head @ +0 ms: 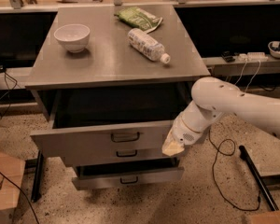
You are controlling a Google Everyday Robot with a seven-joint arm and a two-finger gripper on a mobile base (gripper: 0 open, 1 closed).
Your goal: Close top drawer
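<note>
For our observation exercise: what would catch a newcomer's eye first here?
The white arm reaching in from the right, its gripper at the right end of the top drawer, which stands partly open. Then, on the cabinet top: a white bowl at left, a plastic bottle on its side, a green packet behind it.

Robotics lab: end effector (171, 148) beside grey cabinet (113, 63), workbenches (233, 62), floor cables (213, 174)
</note>
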